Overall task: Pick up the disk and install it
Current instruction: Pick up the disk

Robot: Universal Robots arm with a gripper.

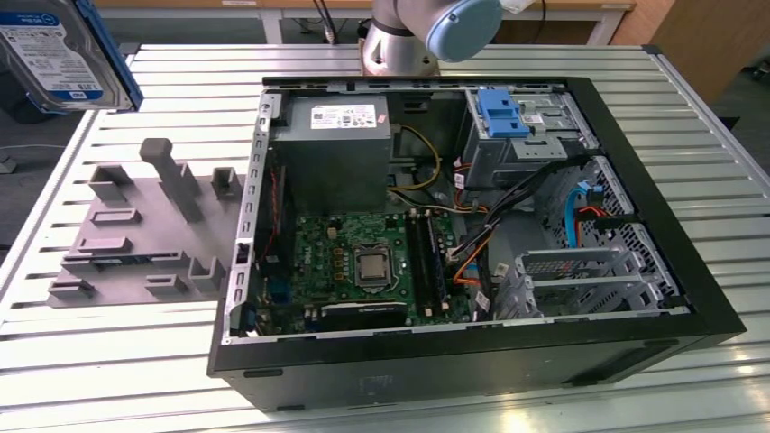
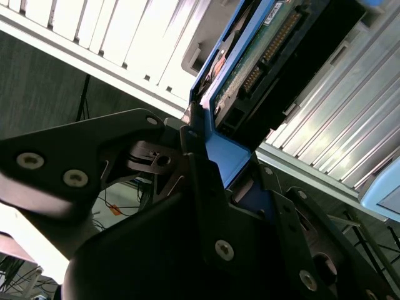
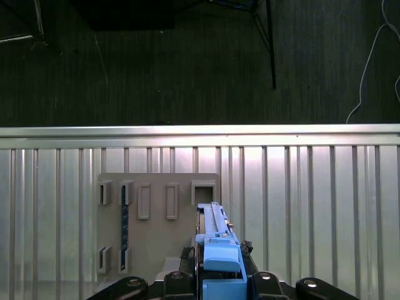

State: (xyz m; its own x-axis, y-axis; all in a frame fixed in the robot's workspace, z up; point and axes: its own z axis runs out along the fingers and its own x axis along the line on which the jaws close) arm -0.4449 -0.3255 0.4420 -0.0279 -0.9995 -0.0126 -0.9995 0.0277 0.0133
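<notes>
Pincer (image 2: 222, 165) is clenching the disk (image 1: 58, 54) by its blue bracket, holding it aloft over the tabletop (image 1: 108, 361) at the exterior view's left, well apart from the open computer case (image 1: 481, 365); pickup is looking done; installing is still waiting.

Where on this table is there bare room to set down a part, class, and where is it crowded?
Bare table slats lie between the grey fixture plate and the table's near edge. A strip also runs between the computer case and the table edge on the exterior view's right. Crowded: the plate's upright holders and the case's inside.
</notes>
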